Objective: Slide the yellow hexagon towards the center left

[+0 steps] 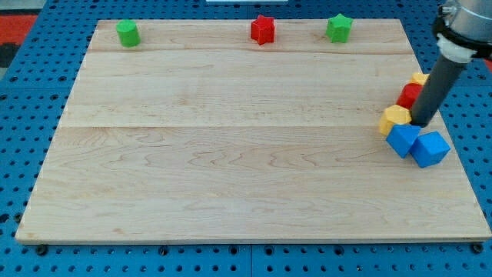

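Note:
The yellow hexagon lies at the board's right side, in a tight cluster. My tip stands just to its right, touching or nearly touching it. A red block sits behind the rod, partly hidden, and another yellow block peeks out above it. Two blue blocks lie just below: one under the hexagon, one to its right.
Along the view's top edge of the wooden board sit a green block at left, a red star-like block in the middle and a green star-like block to its right.

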### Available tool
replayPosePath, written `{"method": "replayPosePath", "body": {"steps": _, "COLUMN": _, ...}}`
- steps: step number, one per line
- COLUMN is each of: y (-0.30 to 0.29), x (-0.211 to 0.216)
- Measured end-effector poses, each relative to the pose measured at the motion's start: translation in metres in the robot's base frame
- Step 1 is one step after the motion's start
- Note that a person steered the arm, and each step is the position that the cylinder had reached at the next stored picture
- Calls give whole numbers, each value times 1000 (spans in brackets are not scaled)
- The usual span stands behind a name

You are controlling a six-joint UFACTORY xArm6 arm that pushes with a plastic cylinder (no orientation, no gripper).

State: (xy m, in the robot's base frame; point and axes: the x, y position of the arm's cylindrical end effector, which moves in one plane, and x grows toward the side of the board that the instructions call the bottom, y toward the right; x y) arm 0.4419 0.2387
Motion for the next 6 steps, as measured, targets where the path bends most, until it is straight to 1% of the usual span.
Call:
{"method": "replayPosePath", "body": {"steps": 1, "y": -61, "x": -8}}
{"method": "replayPosePath", "body": {"steps": 2, "y": -163, "x": -35}}
{"method": "replayPosePath", "body": {"steps": 3, "y": -259, "x": -40}}
{"method": "replayPosePath", "body": {"steps": 4, "y": -260, "x": -40}}
{"method": "replayPosePath", "body": {"steps": 5, "y": -197, "x": -51}}
{"method": "replayPosePath", "body": {"steps": 6, "y": -109, "x": -38}}
